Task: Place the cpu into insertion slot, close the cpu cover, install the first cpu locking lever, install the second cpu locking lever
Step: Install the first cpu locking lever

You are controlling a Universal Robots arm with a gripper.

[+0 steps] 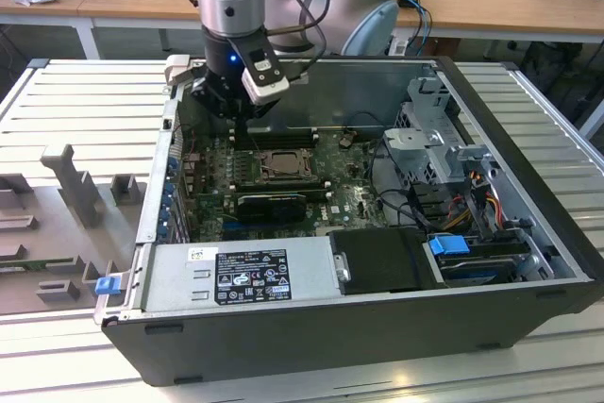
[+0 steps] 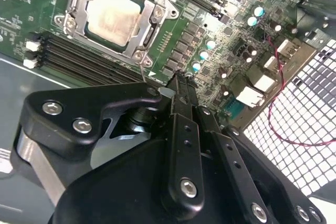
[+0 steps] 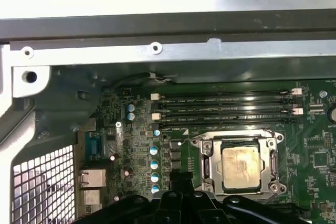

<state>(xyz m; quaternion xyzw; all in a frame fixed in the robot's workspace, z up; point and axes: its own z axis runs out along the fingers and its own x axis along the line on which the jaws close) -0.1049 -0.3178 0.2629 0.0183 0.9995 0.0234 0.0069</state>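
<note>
One cpu (image 3: 241, 166) is seen lying flat in the insertion slot (image 3: 266, 166), its pale metal top facing up. The cpu cover (image 3: 209, 165) is folded down around it, so the chip shows through the cover's window. In the second wrist view a thin wire lever (image 2: 143, 69) is seen rising from the corner of the cover nearest the arm.

The gripper (image 2: 181, 80) is held over the motherboard (image 3: 131, 145), just beside that corner of the slot and clear of the cpu. Its fingers (image 2: 184, 103) are pressed together into a single narrow tip, and nothing is seen pinched between them. The tip is close beside the lever's free end; whether they touch cannot be told.

Long black memory slots (image 3: 226, 106) are laid along the side of the insertion slot. In the exterior view the arm is seen reaching down into the open computer case (image 1: 377, 318), towards the exterior view's left of the socket.
</note>
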